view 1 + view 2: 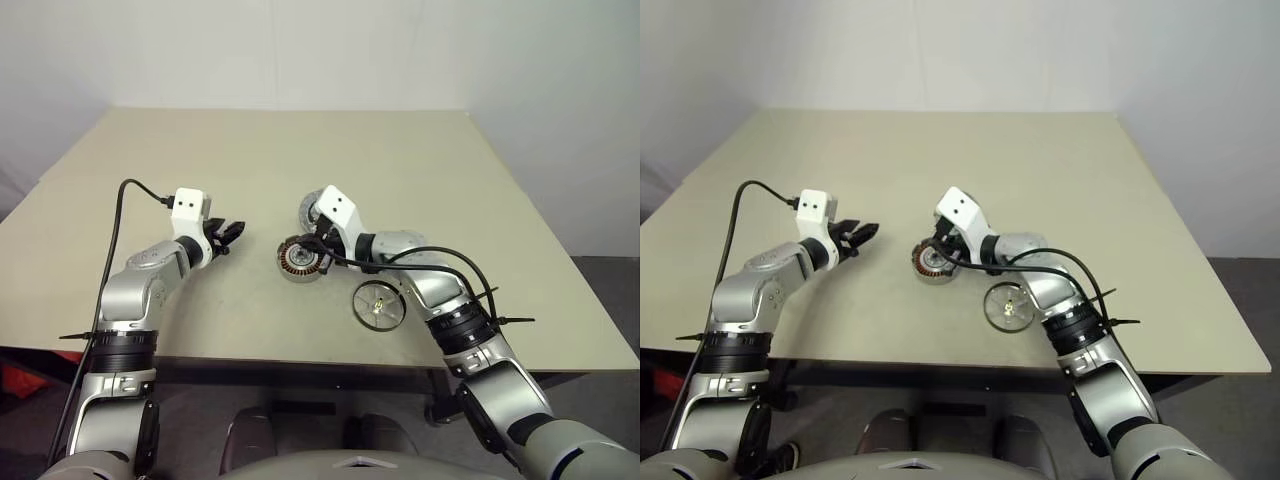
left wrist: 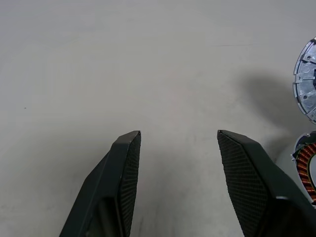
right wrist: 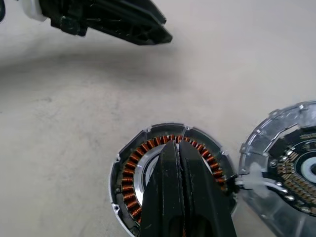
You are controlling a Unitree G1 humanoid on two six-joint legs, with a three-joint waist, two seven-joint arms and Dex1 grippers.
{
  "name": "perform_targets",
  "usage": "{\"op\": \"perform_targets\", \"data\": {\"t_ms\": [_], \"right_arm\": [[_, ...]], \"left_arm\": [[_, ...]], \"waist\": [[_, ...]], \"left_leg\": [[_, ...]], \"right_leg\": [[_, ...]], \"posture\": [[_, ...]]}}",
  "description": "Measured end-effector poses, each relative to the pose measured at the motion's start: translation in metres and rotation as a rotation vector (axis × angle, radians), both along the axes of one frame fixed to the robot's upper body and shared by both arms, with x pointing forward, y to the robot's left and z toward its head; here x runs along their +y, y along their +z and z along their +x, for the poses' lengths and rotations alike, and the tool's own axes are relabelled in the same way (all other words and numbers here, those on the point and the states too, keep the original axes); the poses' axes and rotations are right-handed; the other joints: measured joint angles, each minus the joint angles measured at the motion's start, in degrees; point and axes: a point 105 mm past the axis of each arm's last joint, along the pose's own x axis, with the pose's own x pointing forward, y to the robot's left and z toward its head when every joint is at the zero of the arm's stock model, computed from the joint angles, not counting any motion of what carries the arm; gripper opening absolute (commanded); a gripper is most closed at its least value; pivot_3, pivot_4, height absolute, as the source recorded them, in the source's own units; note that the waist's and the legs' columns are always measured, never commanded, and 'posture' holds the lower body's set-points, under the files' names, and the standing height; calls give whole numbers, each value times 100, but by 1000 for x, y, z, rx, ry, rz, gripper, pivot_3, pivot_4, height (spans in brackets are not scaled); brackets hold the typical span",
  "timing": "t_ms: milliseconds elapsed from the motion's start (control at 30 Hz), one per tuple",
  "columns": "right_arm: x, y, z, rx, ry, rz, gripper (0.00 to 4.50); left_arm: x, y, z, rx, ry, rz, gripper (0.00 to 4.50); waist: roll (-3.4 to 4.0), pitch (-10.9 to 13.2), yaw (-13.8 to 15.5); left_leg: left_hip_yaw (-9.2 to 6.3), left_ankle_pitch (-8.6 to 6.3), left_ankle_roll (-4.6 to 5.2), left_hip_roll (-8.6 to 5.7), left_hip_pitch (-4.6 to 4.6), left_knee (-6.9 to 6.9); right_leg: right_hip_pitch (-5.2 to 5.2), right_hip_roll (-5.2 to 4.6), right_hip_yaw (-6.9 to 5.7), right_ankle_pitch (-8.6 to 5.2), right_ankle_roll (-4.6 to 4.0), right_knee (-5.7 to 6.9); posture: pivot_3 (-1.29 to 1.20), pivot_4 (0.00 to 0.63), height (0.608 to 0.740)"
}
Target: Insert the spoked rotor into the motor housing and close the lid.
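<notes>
A: While both arms reach over the beige table [image 1: 420, 170], where does the head camera put the parts?

B: Left eye view: the motor housing [image 1: 300, 260] lies near the table's middle, copper windings facing up. The lid [image 1: 311, 209] sits just beyond it, on the far side. The spoked rotor [image 1: 379, 305] lies flat to the right and nearer, close to the near edge, apart from the housing.

A: And the grippers?

B: The right gripper [image 1: 322, 252] comes in from the right and sits over the housing's right side. The left gripper [image 1: 232, 233] hovers left of the housing, clear of it, fingers spread, grasping nothing.

A: Does the right eye view add anything?

B: Same layout; a black cable [image 1: 1065, 262] loops over the right forearm.

A: Left wrist view?

B: Its two black fingers [image 2: 123, 182] stand parted over bare tabletop. The housing's windings and the lid's edge sit at the right edge.

A: Right wrist view?

B: The right fingers [image 3: 170, 197] are pressed together, nothing between them, tips over the housing's open centre. I cannot tell whether they touch it. The lid lies beside the housing, rims almost meeting, and the left gripper's fingers hang beyond it.
</notes>
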Motion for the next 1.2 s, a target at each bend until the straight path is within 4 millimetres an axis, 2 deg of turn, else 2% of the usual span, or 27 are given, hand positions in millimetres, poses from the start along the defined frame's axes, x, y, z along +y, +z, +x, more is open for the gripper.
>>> {"op": "perform_targets", "data": {"t_ms": [167, 300, 367, 600, 767, 1033, 1133, 1200], "right_arm": [[5, -8, 5, 25, -5, 6, 26], [9, -31, 9, 74, -34, -2, 26], [11, -31, 11, 61, -37, 0, 26], [4, -28, 20, 37, -56, -18, 26], [-3, -15, 27, 6, -69, -3, 26], [8, 0, 20, -19, -13, 27, 26], [14, -12, 15, 22, -2, 28, 26], [14, -33, 9, 71, -7, 1, 26]], "left_arm": [[2, -4, -2, 11, 11, 3, 2598], [4, -5, -4, 14, 14, 9, 2598], [6, -5, -4, 15, 18, 13, 2598], [9, -4, -4, 12, 26, 19, 2598], [8, -4, -4, 12, 27, 16, 2598], [8, -5, -4, 14, 30, 15, 2598], [8, -5, -4, 13, 30, 15, 2598], [8, -5, -4, 14, 32, 16, 2598]], "waist": [[0, 0, -4], [0, 0, -10], [-1, 0, -10], [-1, 0, -6], [-1, 0, -7], [-1, 0, -8], [-1, -1, -10], [-1, -1, -5]], "left_leg": [[0, 0, 0, 0, 0, 0], [0, 0, -1, 0, 1, 0], [1, 0, -1, 0, 1, 0], [0, 1, -1, 0, 1, 1], [0, 1, -1, 1, 1, -1], [0, 0, -1, 1, 1, 0], [0, 0, -1, 1, 2, -1], [0, 0, -1, 0, 2, -1]], "right_leg": [[0, 0, 0, 0, 0, 1], [-1, 0, 0, 0, -1, 1], [1, -1, 0, 0, -1, 2], [3, -1, 0, 0, -1, 3], [2, 0, 0, 0, -1, 3], [0, 0, 0, 0, -1, 2], [1, 0, 0, 0, -1, 2], [1, -1, 0, 0, -1, 1]], "posture": [[0, 0, 740], [0, 0, 740], [0, 0, 740], [0, 0, 740], [0, 0, 740], [0, 0, 740], [0, 0, 740], [0, 0, 740]]}}
